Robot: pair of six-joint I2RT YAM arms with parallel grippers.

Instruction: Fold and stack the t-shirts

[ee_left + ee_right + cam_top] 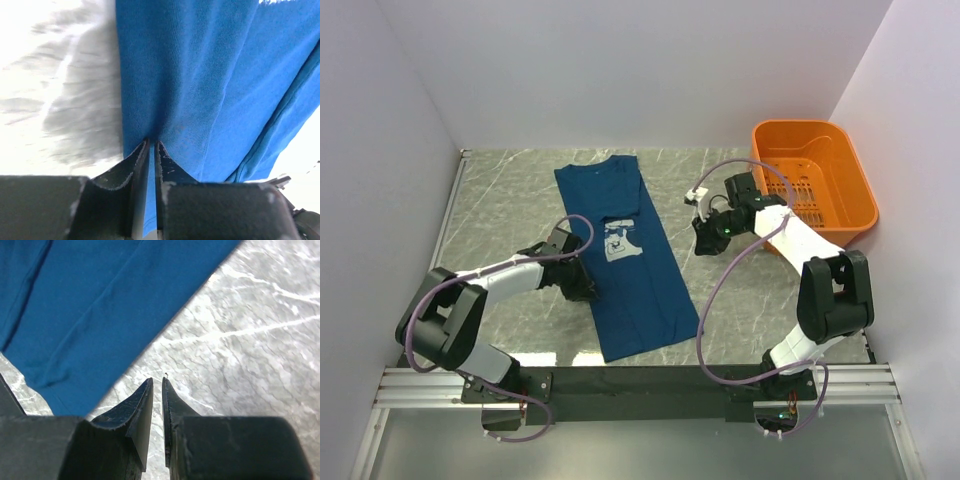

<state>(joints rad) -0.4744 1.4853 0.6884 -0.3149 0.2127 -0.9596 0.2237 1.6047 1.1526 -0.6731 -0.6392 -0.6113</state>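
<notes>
A little left of the middle of the tabletop [490, 220], the left gripper [582, 287] is set low on the left long side of the t-shirt [640, 300]. Its fingers [127, 167] are drawn together to a thin slit, and a pinch of blue cloth appears to be held at the tips, just inside the shirt's edge. The t-shirt is laid print-up as a long narrow strip, already folded lengthwise, running from the far edge toward the near edge at the middle of the table. Just beside its right side, the right gripper [704, 240] is held over bare marble, closed to a slit with nothing between the fingers. An orange basket [803, 126] is set at the far right corner. A further fold of the strip is judged to be in hand. For the next move, the right gripper would need to be opened and brought onto the right side opposite the left, so the cloth can be lifted evenly.
</notes>
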